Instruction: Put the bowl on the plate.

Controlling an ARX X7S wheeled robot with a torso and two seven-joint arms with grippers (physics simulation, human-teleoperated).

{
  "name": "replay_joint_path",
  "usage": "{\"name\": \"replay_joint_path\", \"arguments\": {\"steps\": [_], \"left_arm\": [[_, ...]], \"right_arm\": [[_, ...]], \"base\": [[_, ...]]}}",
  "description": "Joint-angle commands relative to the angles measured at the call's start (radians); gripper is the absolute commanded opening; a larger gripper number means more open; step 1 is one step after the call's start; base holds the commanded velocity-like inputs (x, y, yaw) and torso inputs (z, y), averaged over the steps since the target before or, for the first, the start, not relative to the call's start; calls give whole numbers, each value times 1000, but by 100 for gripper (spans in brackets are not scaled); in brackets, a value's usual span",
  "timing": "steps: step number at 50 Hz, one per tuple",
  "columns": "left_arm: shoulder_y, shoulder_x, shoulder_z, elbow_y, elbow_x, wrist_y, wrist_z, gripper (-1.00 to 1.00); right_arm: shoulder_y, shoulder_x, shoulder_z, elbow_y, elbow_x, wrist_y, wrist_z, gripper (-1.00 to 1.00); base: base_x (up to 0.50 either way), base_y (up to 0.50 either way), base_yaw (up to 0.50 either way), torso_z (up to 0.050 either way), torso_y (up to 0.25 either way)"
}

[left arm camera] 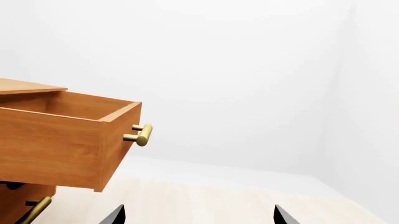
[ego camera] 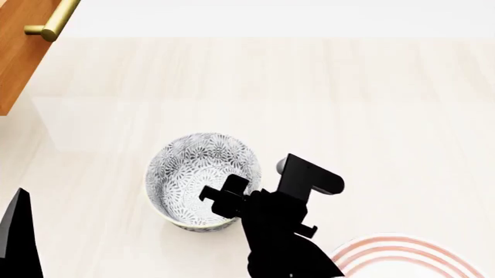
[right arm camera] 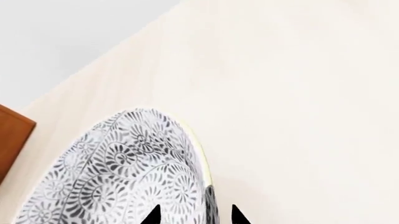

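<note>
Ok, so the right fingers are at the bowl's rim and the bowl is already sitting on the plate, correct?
Not quite. The right gripper fingers do straddle the bowl rim, one inside and one outside, but the head view shows the bowl on the table, apart from the plate, which lies to its right.

We see a deep round white bowl (ego camera: 199, 179) covered in fine grey-black floral swirls, a flat white plate (ego camera: 406, 258) ringed with concentric red bands, a black right gripper (ego camera: 220, 200), an orange-brown wooden drawer (left arm camera: 62, 140) with brass handles, on a pale cream wood-grain table (ego camera: 348, 104).
</note>
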Motion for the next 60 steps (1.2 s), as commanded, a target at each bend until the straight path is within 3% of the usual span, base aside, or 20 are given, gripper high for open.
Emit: {"name": "replay_joint_path", "arguments": {"steps": [1, 21, 39, 42, 60], "left_arm": [[0, -2, 6, -6, 2, 8, 0, 100], [-5, -11, 13, -1, -6, 7, -13, 100], [-1, -15, 19, -5, -4, 21, -15, 100], [-3, -15, 23, -4, -6, 19, -17, 100], [-2, -17, 46, 0, 3, 21, -20, 100]], "right_arm": [[12, 7, -80, 19, 66, -36, 7, -100], [-13, 46, -94, -89, 108, -33, 67, -100], [-62, 204, -91, -534, 151, 58, 286, -100], [-98, 270, -66, -708, 196, 82, 344, -100], [-232, 466, -13, -1189, 330, 146, 521, -100]], "base": [[0, 0, 0, 0, 0], [0, 0, 0, 0, 0], [0, 0, 0, 0, 0], [0, 0, 0, 0, 0], [0, 0, 0, 0, 0]]}}
